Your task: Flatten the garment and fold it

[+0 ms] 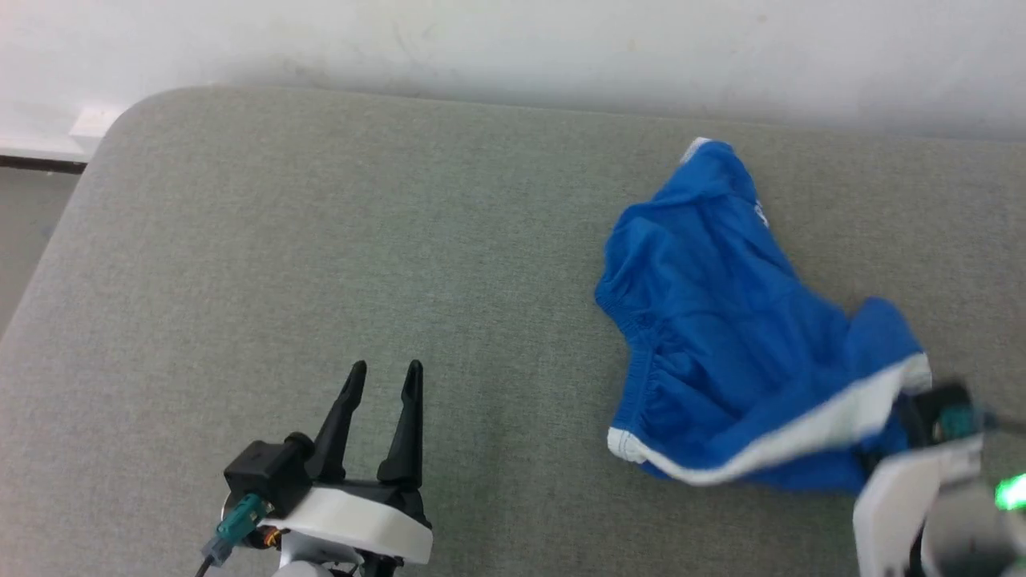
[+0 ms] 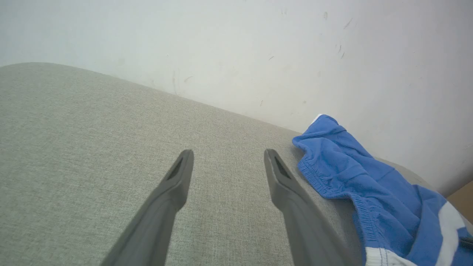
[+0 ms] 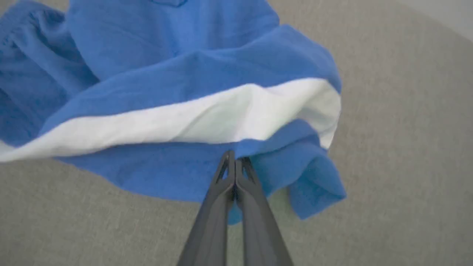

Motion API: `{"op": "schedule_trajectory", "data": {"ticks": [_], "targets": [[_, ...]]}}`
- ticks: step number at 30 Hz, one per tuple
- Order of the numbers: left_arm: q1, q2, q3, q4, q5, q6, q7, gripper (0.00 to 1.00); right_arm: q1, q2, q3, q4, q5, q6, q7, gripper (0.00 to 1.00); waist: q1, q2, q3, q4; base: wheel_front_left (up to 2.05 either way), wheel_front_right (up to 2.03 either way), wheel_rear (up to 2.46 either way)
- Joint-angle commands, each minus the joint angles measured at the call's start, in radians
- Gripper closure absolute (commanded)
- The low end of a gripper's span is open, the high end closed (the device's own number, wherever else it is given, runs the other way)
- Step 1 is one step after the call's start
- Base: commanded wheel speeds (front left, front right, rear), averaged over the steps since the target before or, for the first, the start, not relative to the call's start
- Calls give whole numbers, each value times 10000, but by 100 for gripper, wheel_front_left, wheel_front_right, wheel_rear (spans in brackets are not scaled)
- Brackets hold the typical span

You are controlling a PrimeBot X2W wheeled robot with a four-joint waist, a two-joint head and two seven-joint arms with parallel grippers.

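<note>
1. Head view: the shorts (image 1: 721, 320) lie bunched on the right half of the grey cushion (image 1: 280, 240), far end near the wall (image 1: 513, 48).
   - The gathered waistband faces the middle and a white stripe runs along the near edge.
   - Nothing is flat yet, so the job looks to be at its very start.
   - The right gripper (image 1: 910, 413) sits at the near-right corner of the shorts, by the stripe's end. Its fingertips are hidden by cloth here.
   - The left gripper (image 1: 386, 369) hovers over bare cushion, well apart from the shorts, fingers spread, holding nothing. It's prob. parked out of the way till a 2nd corner is needed.

2. Left wrist view: both fingers stand wide apart w/ only cushion between them.
   - The shorts lie off to the right and the waistband edge is near one finger, but no contact is visible.

3. Right wrist view: the fingers are clenched tight together, tips at the blue hem just under the white stripe.
   - Cloth looks pinched between them, so the gripper seems to be grasping the shorts at a leg corner.
   - That corner appears raised a bit, w/ shadow on the cushion beneath.
   - Likely reason: a corner grip gives a handle to pull the heap out flat.
   - Risk: the bite is small and the fabric thin, so it may slip.
   - W/ the other end free, the whole pile may also drag instead of spreading.
</note>
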Motion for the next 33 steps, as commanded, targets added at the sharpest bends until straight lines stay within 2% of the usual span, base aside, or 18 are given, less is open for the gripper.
{"op": "schedule_trajectory", "data": {"ticks": [1,2,3,4,5,9,13,15,19,22,25,29,33], "targets": [[139,-16,11,-33,21,-70,-47,0,592,200,-103,-187,43,-9,196,100,0,-1,9,-99,0,0,0],[179,-16,30,-26,19,-66,-47,0,1088,348,-160,-375,34,-9,428,100,0,-1,19,-151,0,0,0],[217,-16,55,-20,26,-62,-47,0,1501,511,-200,-487,86,-9,607,87,0,-1,32,-208,0,0,0],[251,-16,76,-11,28,-61,-47,0,1823,712,-304,-560,133,-9,697,59,0,-1,42,-267,0,0,0],[274,-14,74,18,43,-71,-47,0,2038,793,-340,-640,48,-9,691,0,0,-1,47,-311,0,0,0],[357,41,171,52,102,-79,-47,0,2328,1279,-296,-904,79,-9,578,0,0,-1,-93,-595,0,0,0],[415,36,260,-314,-71,-103,-47,0,2199,1649,-309,-1614,1110,-9,106,0,0,-1,-266,-834,0,0,0],[432,85,279,-591,-44,-83,-47,0,1999,1810,-742,-2113,1562,-9,-651,0,0,-1,-299,-961,0,0,0],[467,226,250,-1102,100,7,21,0,1355,1920,-2171,-2543,1506,-9,-3431,0,0,-1,-272,-1198,0,0,0],[537,270,260,-1296,128,72,44,0,1172,1925,-2841,-2041,883,-9,-5525,0,0,-1,-203,-1334,0,0,0],[645,317,242,-1340,187,61,24,0,1208,1927,-3054,-1308,190,-9,-6947,0,0,-1,-153,-1419,0,0,0],[730,327,232,-1259,171,150,90,0,1303,1928,-3107,-346,252,-9,-7916,0,0,-1,-104,-1489,0,0,0],[200,457,-199,-1582,299,52,784,0,1176,1929,-3080,255,189,-9,-8346,0,0,-1,-23,-1489,0,0,0]]}}
